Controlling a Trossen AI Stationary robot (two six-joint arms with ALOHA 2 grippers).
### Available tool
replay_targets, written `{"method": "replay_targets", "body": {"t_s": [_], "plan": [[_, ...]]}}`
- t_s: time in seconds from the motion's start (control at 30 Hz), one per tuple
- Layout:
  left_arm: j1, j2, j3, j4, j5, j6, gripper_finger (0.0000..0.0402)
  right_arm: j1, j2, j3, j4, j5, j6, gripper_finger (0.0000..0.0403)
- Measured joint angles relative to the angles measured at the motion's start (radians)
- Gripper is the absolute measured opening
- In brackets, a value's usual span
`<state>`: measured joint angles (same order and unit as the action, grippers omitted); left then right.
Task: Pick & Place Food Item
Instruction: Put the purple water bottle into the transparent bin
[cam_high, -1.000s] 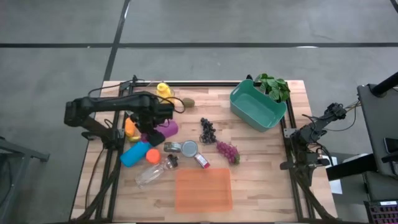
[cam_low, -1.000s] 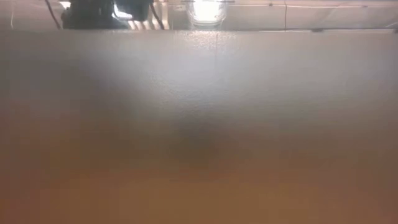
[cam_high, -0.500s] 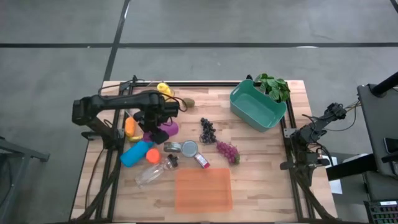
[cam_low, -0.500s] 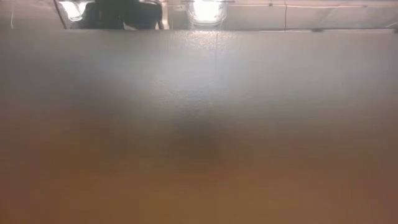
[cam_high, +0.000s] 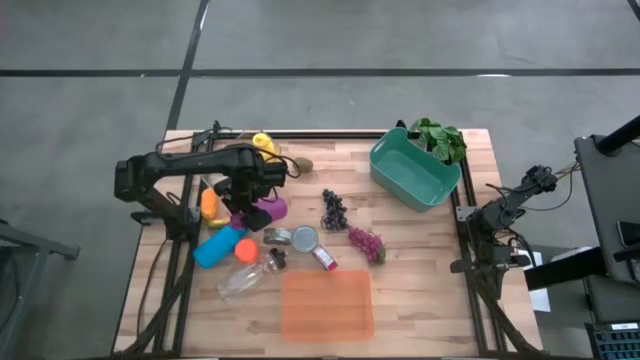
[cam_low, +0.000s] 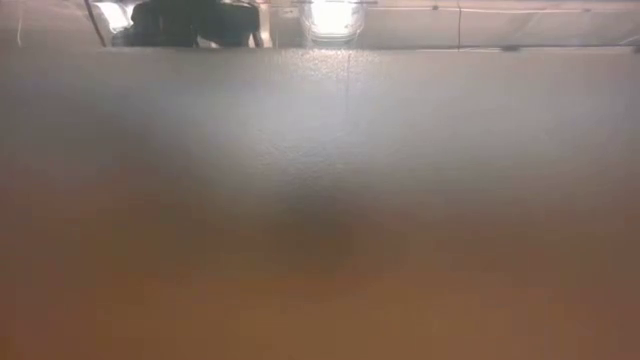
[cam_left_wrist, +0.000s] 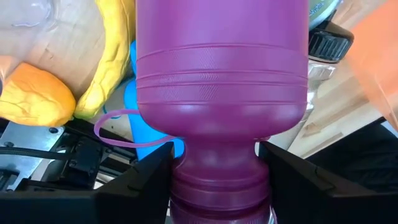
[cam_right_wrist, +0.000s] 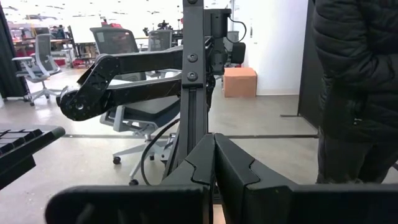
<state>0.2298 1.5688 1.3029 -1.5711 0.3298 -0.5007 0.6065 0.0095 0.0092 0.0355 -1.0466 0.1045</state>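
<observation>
A purple plastic bottle is between the fingers of my left gripper at the table's left, and it fills the left wrist view. The food items lie loose on the table. They are a dark grape bunch, a reddish grape bunch, a kiwi, a yellow fruit and an orange fruit. My right gripper is shut and waits above the table's right side, pointing level into the room. My left gripper pinches the purple bottle's narrow neck between its two fingers, one on each side. The fingers come down steeply from above and lie across the neck. The body points away from the gripper toward the table. I cannot tell whether its far end rests there.
A teal bin stands at the far right with leafy greens behind it. An orange tray lies near the front edge. A blue bottle, a clear bottle and a can lie around the purple bottle. A person stands beyond the right arm.
My left arm has swung a little toward the table's right edge, carrying the purple bottle with it. For the last half second it has held still. The grip has not changed.
</observation>
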Motion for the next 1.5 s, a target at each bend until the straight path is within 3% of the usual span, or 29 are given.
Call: {"method": "replay_targets", "body": {"t_s": [0.2,0.4,0.53,0.67,0.9,1.03,1.2,1.5], "plan": [[-0.004,-0.001,0.000,0.000,-0.016,0.030,0.0214,0.000,0.000,0.000,0.000,0.000,0.000,0.0008],[-0.025,-0.021,0.009,0.040,-0.060,0.192,0.0214,0.000,0.000,0.000,0.000,0.000,0.000,0.0008],[-0.064,-0.066,0.010,0.095,-0.158,0.308,0.0214,0.000,0.000,0.000,0.000,0.000,0.000,0.0008],[-0.113,-0.120,0.009,0.156,-0.267,0.326,0.0214,0.000,0.000,0.000,0.000,0.000,0.000,0.0008],[-0.210,-0.209,-0.021,0.413,-0.484,0.378,0.0214,0.000,0.000,0.000,0.000,0.000,0.000,0.0008],[-0.253,-0.248,-0.055,0.503,-0.544,0.428,0.0214,0.000,0.000,0.000,0.000,0.000,0.000,0.0008],[-0.257,-0.256,-0.066,0.464,-0.526,0.351,0.0214,0.000,0.001,0.000,0.000,0.000,0.000,0.0008],[-0.253,-0.256,-0.051,0.139,-0.402,0.004,0.0214,0.000,0.001,0.000,0.000,0.000,0.000,0.0008]]}}
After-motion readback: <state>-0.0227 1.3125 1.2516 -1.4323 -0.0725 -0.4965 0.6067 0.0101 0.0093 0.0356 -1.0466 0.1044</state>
